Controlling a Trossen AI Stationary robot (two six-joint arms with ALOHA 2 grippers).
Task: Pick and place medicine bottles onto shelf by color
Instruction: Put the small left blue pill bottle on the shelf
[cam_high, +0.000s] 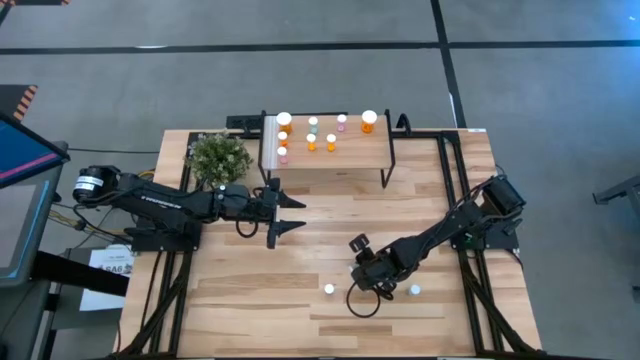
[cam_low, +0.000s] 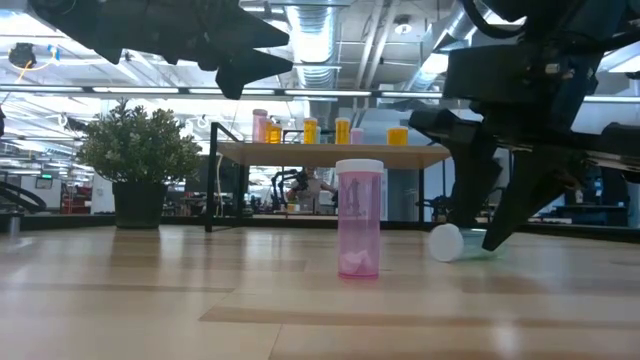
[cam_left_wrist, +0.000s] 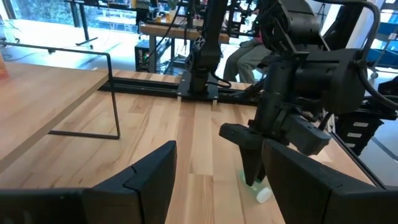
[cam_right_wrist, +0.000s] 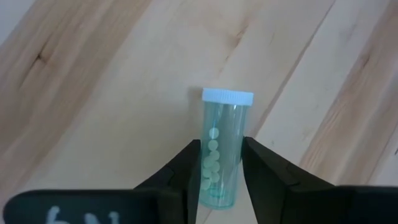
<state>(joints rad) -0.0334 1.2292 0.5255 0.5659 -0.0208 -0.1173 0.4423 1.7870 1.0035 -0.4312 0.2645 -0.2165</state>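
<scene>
A pale green medicine bottle (cam_right_wrist: 222, 134) with a white cap (cam_right_wrist: 227, 96) lies on its side on the table near the front right (cam_high: 414, 290). My right gripper (cam_right_wrist: 222, 149) is shut on it. A pink bottle (cam_low: 358, 220) stands upright on its base to the left of it (cam_high: 328, 289). The shelf (cam_high: 345, 158) stands at the table's far edge and carries several orange, green and pink bottles (cam_high: 312, 135). My left gripper (cam_high: 304, 214) hovers open in front of the shelf, with nothing between its fingers. My right gripper pinches the green bottle's body around its middle between its two fingers, one on each long side. The fingers (cam_low: 492, 225) come steeply from above and lie across the bottle. The bottle lies flat on the table, its cap (cam_low: 445, 242) pointing away from the fingers.
A potted plant (cam_high: 218, 158) stands at the shelf's left end. The shelf's thin black legs (cam_high: 388, 172) reach down to the table. Bare tabletop (cam_high: 330, 240) lies between the two grippers and in front of the shelf.
</scene>
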